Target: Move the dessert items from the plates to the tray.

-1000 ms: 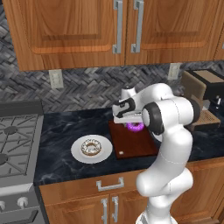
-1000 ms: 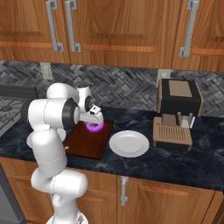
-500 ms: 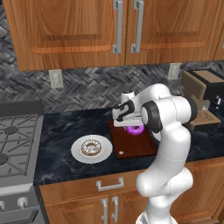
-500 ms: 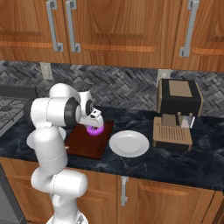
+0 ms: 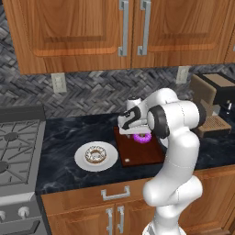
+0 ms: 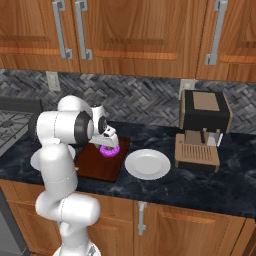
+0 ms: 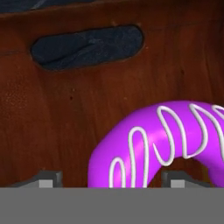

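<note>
Dark marble counter (image 5: 69, 137) under wooden cabinets (image 5: 92, 32). Purple donut (image 5: 142, 137) lying on tray (image 5: 137, 153), gripper (image 5: 137, 133) open just above it, fingertips (image 7: 48, 178) straddling its rim. Brown donut (image 5: 96, 154) on left plate (image 5: 82, 160); right plate (image 6: 148, 164) beside tray.

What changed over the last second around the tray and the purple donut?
The gripper came down slightly over the tray, its jaws open around the rim of the purple donut, which still lies on the tray. In the hand view the fingertips stand apart, one at the donut's outer edge. The brown donut stayed on its plate, and the empty plate stayed put.
</note>
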Robot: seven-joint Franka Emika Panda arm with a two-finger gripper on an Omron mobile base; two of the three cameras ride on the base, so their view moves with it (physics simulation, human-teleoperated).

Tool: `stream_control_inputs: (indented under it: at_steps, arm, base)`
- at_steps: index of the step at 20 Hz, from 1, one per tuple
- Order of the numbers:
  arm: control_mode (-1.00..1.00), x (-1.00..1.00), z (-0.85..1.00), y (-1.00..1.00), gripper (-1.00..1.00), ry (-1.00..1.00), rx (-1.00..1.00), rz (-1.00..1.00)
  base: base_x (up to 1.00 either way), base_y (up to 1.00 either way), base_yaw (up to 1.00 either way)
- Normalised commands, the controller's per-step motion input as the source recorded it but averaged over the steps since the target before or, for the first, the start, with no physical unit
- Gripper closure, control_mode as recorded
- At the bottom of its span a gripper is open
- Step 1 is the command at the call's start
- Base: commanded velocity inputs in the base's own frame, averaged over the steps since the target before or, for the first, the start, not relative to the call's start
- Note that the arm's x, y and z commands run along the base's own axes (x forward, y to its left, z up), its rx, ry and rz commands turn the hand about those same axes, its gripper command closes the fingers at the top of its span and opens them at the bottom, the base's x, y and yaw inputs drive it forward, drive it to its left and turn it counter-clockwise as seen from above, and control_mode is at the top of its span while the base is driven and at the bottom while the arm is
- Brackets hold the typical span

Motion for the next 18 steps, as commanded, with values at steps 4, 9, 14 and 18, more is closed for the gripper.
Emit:
stream_control_inputs:
  at_steps: [4, 9, 14, 18]
  arm:
    - [-1.00, 0.02, 0.00, 0.02, -1.00, -0.01, 0.00, 0.00]
    - [-1.00, -0.14, 0.37, 0.00, -1.00, -0.05, 0.00, 0.00]
    - [-1.00, -0.26, 0.50, 0.00, -1.00, -0.07, 0.00, 0.00]
    - [-1.00, -0.40, 0.29, 0.04, -1.00, -0.07, 0.01, 0.01]
  base:
    - [0.00, 0.00, 0.00]
    - [0.00, 0.00, 0.00]
    - [0.00, 0.00, 0.00]
    - [0.00, 0.00, 0.00]
